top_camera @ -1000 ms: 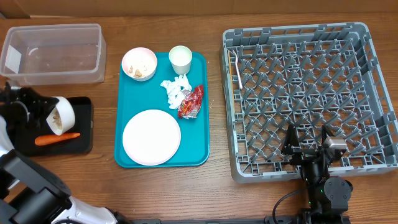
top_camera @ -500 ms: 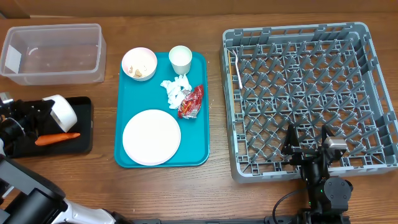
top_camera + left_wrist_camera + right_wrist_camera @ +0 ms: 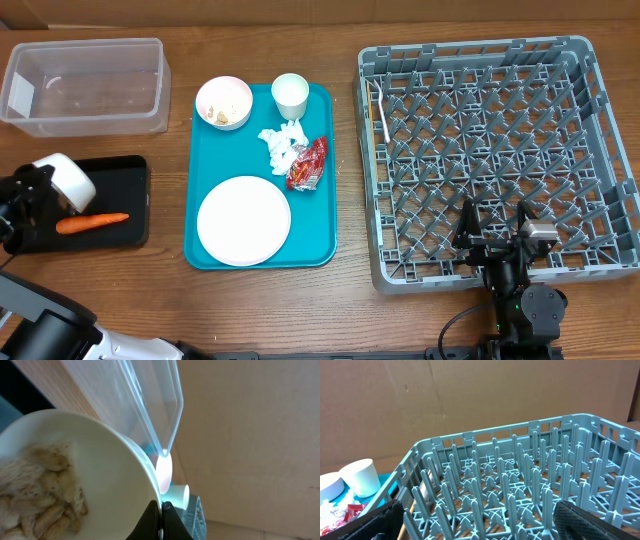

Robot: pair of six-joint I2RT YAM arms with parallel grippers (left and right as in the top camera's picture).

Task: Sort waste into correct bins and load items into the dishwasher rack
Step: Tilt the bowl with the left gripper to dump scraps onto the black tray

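My left gripper (image 3: pixel 38 188) is shut on the rim of a small white bowl (image 3: pixel 66 180), tilted at the left end of the black tray (image 3: pixel 125 190). In the left wrist view the fingertips (image 3: pixel 161 516) pinch the bowl's rim (image 3: pixel 100 460), and pale nuts (image 3: pixel 35 495) lie inside. An orange carrot piece (image 3: pixel 92 222) lies in the black tray. The clear tub (image 3: pixel 85 85) stands behind. The teal tray (image 3: pixel 320 235) holds a second bowl (image 3: pixel 224 102), a cup (image 3: pixel 290 94), tissue (image 3: pixel 283 145), a red wrapper (image 3: pixel 307 163) and a plate (image 3: pixel 243 220). My right gripper (image 3: pixel 497 235) is open over the rack's (image 3: pixel 500 120) front.
The right wrist view shows the rack's pegs (image 3: pixel 520 485) between my open right gripper (image 3: pixel 480 527), with the cup (image 3: pixel 357 477) beyond the rack's left wall. A thin stick (image 3: pixel 380 110) lies in the rack's left side. Cardboard stands behind the table.
My left gripper has carried the bowl leftward, from over the black tray's middle to its left end, and turned it. The right arm has not moved.
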